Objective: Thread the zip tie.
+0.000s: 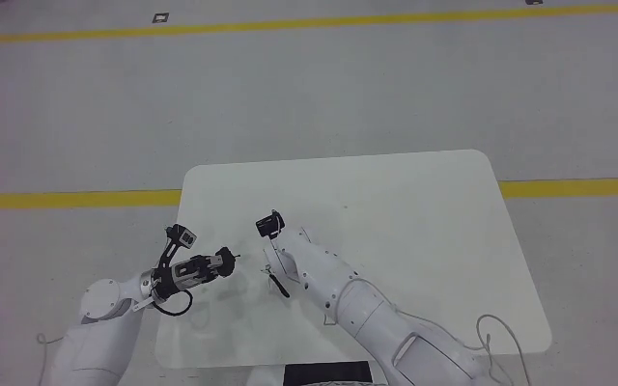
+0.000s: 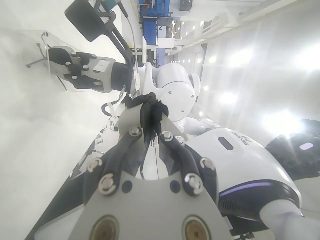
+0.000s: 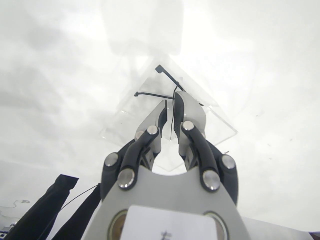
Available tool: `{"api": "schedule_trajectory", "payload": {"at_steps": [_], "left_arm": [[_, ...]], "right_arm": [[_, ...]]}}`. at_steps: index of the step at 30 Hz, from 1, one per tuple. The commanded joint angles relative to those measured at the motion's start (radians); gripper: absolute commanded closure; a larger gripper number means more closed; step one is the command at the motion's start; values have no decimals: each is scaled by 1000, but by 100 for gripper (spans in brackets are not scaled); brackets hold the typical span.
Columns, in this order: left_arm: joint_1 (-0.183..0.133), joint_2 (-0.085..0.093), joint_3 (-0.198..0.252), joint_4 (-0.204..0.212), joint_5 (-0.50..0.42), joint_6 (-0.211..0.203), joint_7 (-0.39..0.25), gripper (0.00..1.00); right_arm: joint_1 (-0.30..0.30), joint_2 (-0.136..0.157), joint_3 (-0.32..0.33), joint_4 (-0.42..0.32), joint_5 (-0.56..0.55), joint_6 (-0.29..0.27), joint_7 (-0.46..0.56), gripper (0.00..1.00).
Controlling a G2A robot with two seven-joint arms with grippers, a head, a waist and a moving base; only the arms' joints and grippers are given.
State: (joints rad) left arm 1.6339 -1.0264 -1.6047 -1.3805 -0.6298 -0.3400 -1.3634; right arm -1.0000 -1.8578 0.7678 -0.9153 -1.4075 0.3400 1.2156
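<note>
Right wrist view: zip tie (image 3: pixel 167 75)

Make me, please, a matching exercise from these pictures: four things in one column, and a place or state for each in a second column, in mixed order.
Column one:
1. thin black plastic zip tie
2. clear plastic stand
3. left gripper
4. farther yellow floor stripe

Column two:
a. lies beyond the far edge of the white rounded table
b. runs between the fingers of the right gripper
c. points toward the right gripper
d. sits on the table, under the zip tie

Pairs: 1-b, 2-d, 3-c, 4-a.
</note>
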Motion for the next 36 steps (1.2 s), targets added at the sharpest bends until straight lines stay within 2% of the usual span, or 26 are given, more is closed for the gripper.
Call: {"api": "schedule_trajectory", "payload": {"at_steps": [1,8,17,25,36], "left_arm": [[0,0,0,0,0,0,0,100],[0,0,0,0,0,0,0,100],[0,0,0,0,0,0,0,100],[0,0,0,0,0,0,0,100],[0,0,0,0,0,0,0,100]], "right_arm": [[2,-1,-1,5,1,0,0,100],[5,-2,4,9,2,0,-7,100],[-28,12,28,-86,13,-1,6,100],[-69,32,89,-172,55,-53,7,100],[-169,80,251,-340,186,-179,-13,100]]}}
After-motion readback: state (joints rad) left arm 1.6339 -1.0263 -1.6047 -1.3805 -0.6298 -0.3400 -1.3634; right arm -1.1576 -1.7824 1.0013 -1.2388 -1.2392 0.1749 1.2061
